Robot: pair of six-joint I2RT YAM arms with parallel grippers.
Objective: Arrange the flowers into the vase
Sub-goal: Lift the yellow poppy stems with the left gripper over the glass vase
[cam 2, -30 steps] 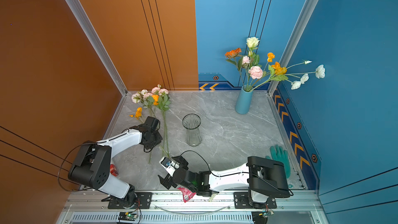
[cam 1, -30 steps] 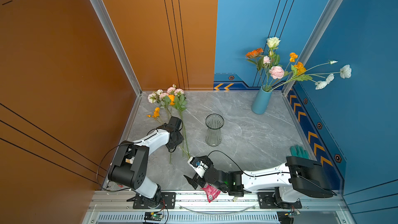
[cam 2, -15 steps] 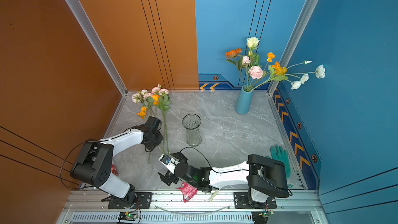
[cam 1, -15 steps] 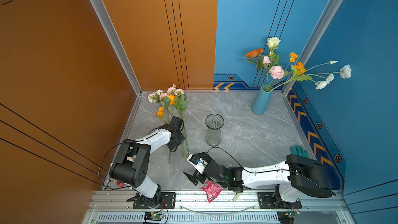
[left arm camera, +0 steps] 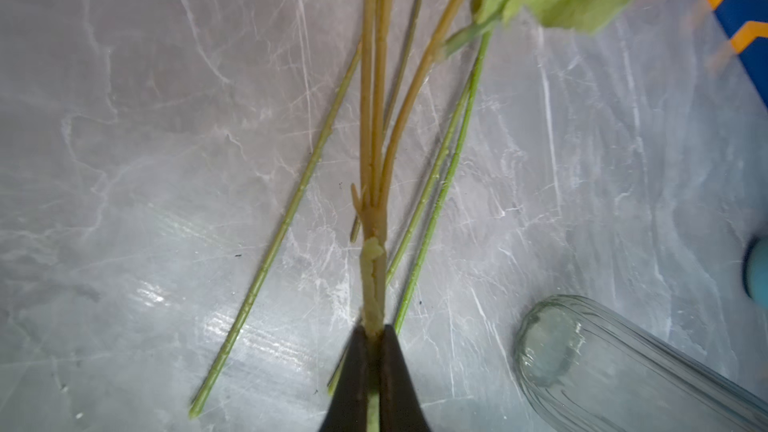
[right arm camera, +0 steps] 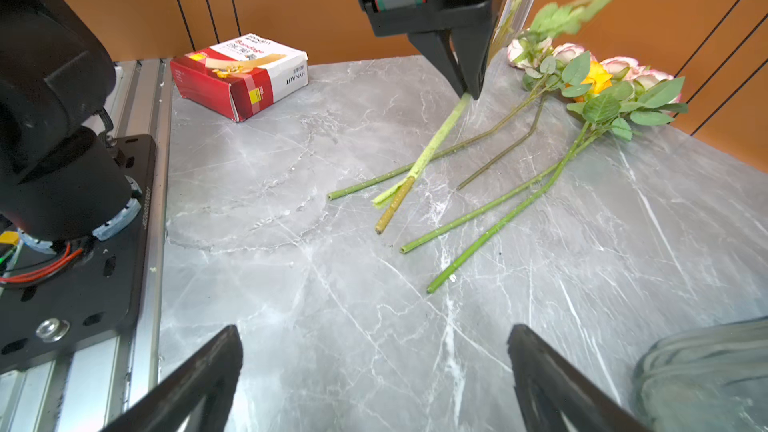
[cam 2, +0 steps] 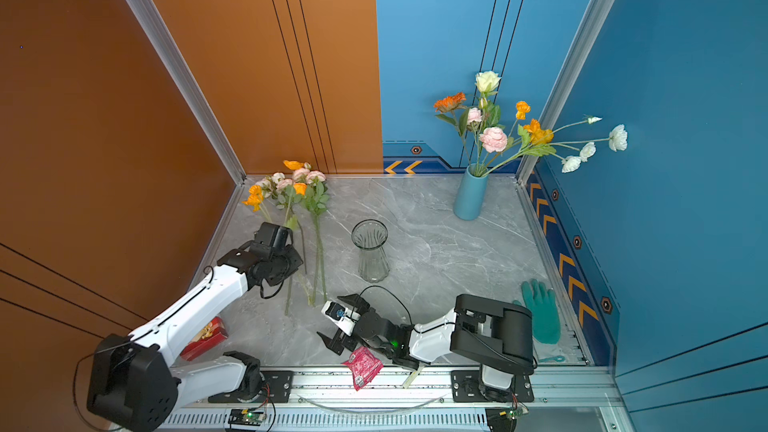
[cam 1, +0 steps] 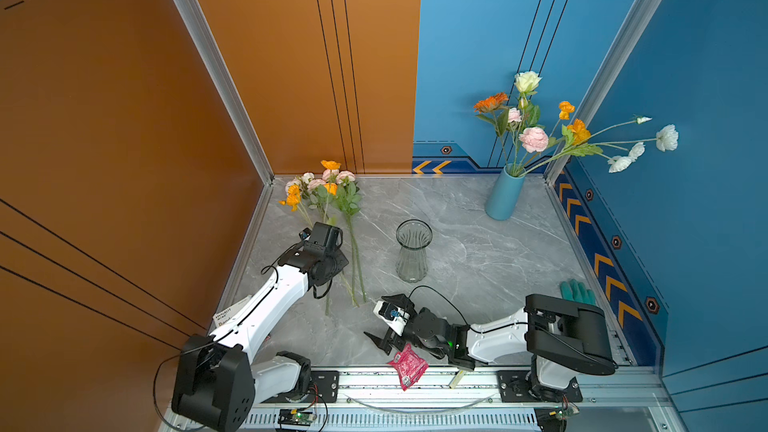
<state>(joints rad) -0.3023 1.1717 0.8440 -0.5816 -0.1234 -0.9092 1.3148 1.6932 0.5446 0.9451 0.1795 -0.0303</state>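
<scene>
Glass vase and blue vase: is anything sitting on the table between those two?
No. Both top views show only bare grey marble tabletop between the clear glass vase and the blue vase.

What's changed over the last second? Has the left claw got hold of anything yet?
The left claw closed on one stem and tipped it up; its orange blooms moved toward the back wall, while the cut end is still down by the table. The right claw barely shifted and stayed open. The other flowers, glass vase and blue vase are unchanged.
</scene>
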